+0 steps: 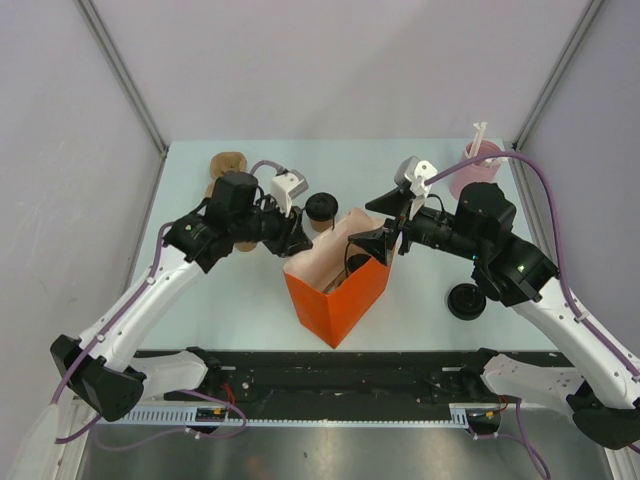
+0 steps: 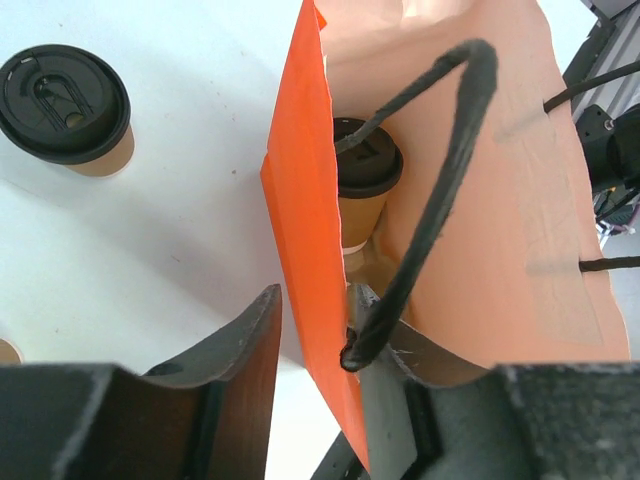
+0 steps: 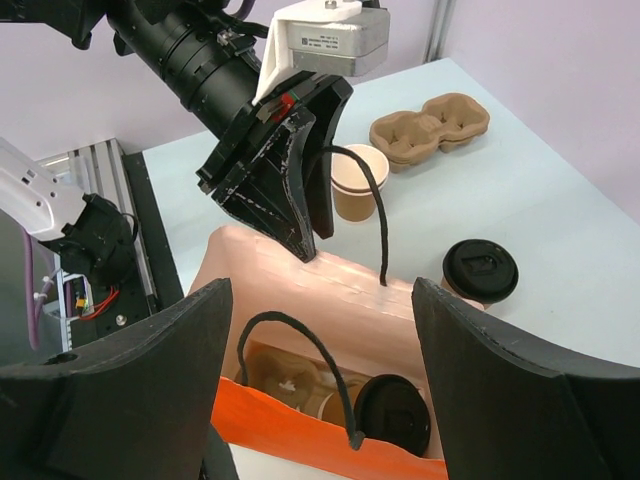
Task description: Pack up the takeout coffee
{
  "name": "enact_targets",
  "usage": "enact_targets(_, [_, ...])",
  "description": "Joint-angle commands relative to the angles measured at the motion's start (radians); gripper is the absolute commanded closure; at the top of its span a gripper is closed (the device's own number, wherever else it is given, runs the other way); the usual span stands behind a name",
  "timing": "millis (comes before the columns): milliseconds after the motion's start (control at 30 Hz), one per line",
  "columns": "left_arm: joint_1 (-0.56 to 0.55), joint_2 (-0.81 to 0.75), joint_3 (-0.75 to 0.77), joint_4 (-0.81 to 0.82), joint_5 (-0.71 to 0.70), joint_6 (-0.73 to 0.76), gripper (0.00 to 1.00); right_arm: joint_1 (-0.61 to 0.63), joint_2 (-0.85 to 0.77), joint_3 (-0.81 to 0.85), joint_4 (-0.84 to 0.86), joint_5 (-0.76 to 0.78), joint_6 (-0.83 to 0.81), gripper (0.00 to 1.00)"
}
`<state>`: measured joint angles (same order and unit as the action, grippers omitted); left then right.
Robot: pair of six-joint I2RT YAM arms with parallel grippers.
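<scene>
**A:** From above, why is the left tool point(image 1: 298, 243) at the orange bag point(image 1: 340, 295)?

**B:** It is releasing the rim, and the mouth stands open. The right tool point(image 1: 380, 226) hangs spread above it, holding nothing.

**A:** Left wrist?

**B:** One coffee cup point(image 2: 365, 170) stands inside. The second cup point(image 2: 65, 100) sits on the tabletop point(image 2: 180, 230), near the bag.

**A:** Right wrist?

**B:** Its spread fingers point(image 3: 130, 390) frame the opening, probably ready for that second cup.

Robot lab: plain walls point(image 1: 330, 70), metal posts point(image 1: 122, 75)
</scene>
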<state>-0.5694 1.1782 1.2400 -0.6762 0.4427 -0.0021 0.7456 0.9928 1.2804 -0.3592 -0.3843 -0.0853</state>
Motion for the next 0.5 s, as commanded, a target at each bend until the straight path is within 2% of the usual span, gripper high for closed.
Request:
enact_targets(0, [-0.006,-0.005,0.055,0.001,0.016,0.048,0.57,-0.003,-0.003,0.007,0.055,-0.016,0.012,0.22])
enact_targets(100, [-0.006,-0.009,0.061,0.001,0.025,0.050,0.50,-0.006,0.003,0.007,0.054,-0.016,0.010,0.22])
enact_targets(233, [-0.006,-0.014,0.075,-0.005,0.021,0.059,0.34,-0.006,0.009,0.007,0.058,-0.016,0.012,0.21])
enact_targets(467, [-0.006,-0.023,0.121,-0.023,0.022,0.082,0.23,-0.009,0.018,0.007,0.060,-0.013,0.016,0.21])
